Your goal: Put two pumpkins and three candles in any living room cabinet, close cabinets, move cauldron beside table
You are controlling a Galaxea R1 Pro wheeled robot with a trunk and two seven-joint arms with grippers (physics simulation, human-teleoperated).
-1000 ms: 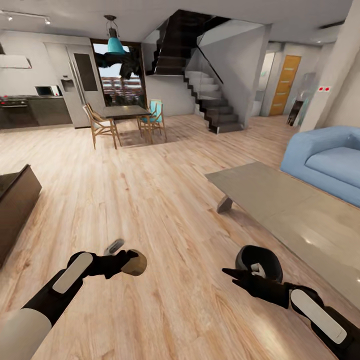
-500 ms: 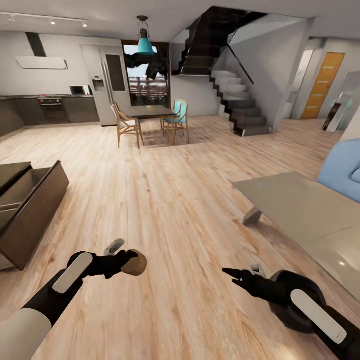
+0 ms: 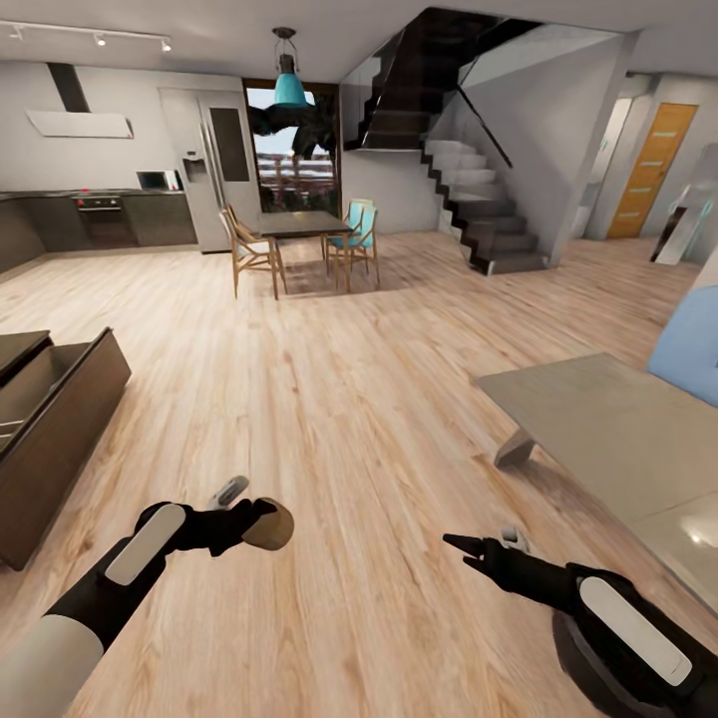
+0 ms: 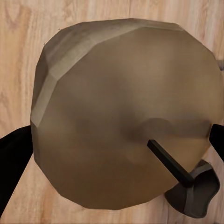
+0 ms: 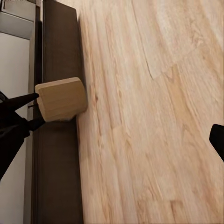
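Wood-plank floor takes up most of the room. On it, well off to the outer side of the left fingers, stands the long dark-brown cabinet, with one front pulled out and its drawer gaping. A low grey table lies ahead of the right fingers and to their outer side. Behind those fingers, under the right forearm, sits a dark round shape that I take for the cauldron, on the floor near the table's closer end.

The left gripper is clamped on a candle. In the left wrist view the candle is a tan disc seen end-on with its dark wick sticking up, pinned between the two black fingers at its flanks and hanging above bare floor. The right gripper carries nothing, and in its wrist view the two dark fingers stand far apart with planks and part of the dark cabinet between them.

As for progress, one candle is in hand but not yet stowed, and the open cabinet is well apart from the fingers holding it. The drawer's inside cannot be read from here, so how many pumpkins and candles are already put away is unknown. What is plainly left is dropping this candle in and closing every front. The cauldron, if that shape is it, looks close to the table already
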